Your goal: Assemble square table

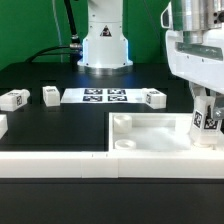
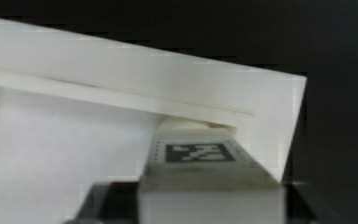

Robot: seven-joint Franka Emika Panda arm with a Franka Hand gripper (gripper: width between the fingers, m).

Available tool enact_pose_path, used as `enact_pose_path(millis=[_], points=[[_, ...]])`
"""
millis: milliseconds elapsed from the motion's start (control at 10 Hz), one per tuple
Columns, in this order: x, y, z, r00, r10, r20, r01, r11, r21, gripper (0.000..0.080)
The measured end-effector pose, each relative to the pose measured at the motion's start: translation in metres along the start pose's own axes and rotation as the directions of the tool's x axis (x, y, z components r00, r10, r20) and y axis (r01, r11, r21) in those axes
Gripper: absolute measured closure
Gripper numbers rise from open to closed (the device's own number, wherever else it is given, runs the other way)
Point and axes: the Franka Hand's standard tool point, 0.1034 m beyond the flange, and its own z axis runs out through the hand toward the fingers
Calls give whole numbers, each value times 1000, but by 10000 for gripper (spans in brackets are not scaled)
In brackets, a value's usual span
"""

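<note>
The white square table top (image 1: 150, 131) lies tray-like, rim up, at the exterior view's right. A short white tagged leg (image 1: 208, 118) stands upright in its right near corner. My gripper (image 1: 207, 106) comes down from above and is shut on that leg. In the wrist view the leg (image 2: 197, 160) shows its marker tag between my dark fingers (image 2: 115, 202), and its far end meets the corner of the table top (image 2: 87, 140). Whether the leg is seated in the corner is hidden.
Three loose tagged legs (image 1: 14, 98) (image 1: 50, 95) (image 1: 153, 97) lie in a row behind the top, on either side of the marker board (image 1: 105, 96). A long white border wall (image 1: 60, 160) runs along the front. The robot base (image 1: 104, 45) stands at the back.
</note>
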Motion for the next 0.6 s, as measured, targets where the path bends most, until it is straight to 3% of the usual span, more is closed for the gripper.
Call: enact_pose_path(millis=[100, 200, 300, 600], points=[[1, 0, 0, 985, -171, -18, 171, 985, -9, 315], [-2, 0, 0, 959, -281, -25, 281, 960, -18, 204], [-4, 0, 1, 883, -469, -28, 468, 883, -23, 166], [-2, 0, 1, 765, -643, -24, 643, 766, -30, 150]])
